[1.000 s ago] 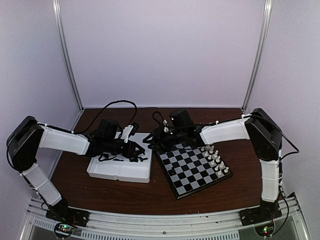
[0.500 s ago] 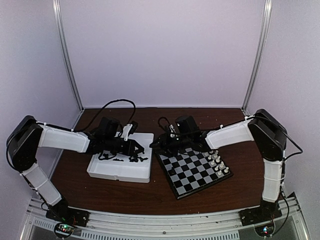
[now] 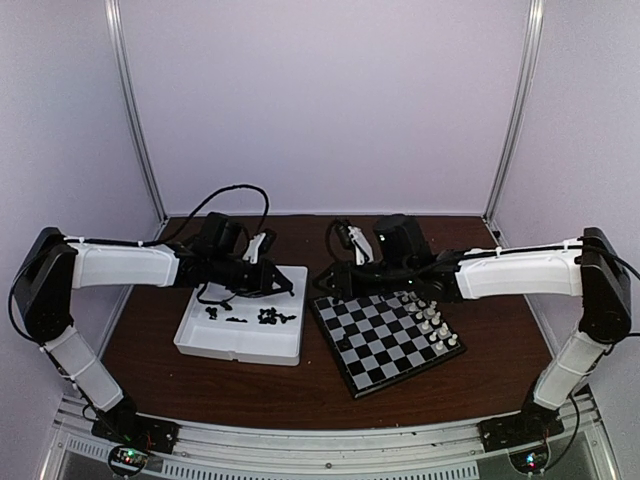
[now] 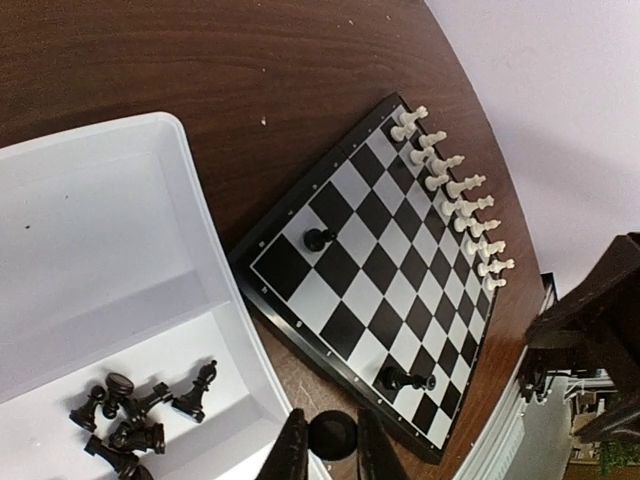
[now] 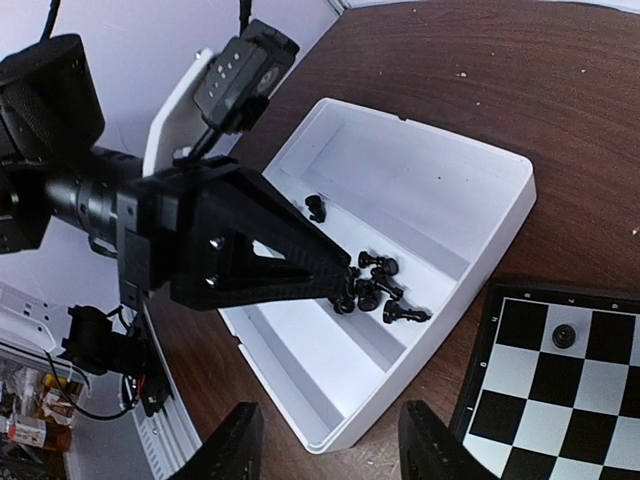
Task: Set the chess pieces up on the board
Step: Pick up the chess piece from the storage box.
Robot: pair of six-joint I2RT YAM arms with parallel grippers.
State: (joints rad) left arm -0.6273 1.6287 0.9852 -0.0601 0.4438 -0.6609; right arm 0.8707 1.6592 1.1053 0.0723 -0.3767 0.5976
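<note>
Entry: left gripper (image 4: pixel 325 452) was closed on one black chess piece (image 4: pixel 332 434), beside the white tray (image 4: pixel 100 250) rim. Right gripper (image 5: pixel 330 450) stood open, empty. The board (image 4: pixel 400 250) bore two black pieces (image 4: pixel 318 238); a heap (image 4: pixel 125 412) lay unplaced in the tray. Judged early.

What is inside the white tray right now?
A cluster of black chess pieces lies in the white tray, a few more pieces apart from it. The left pincer, shut on another piece, hangs over the cluster and hides part of it, so no exact count.
</note>
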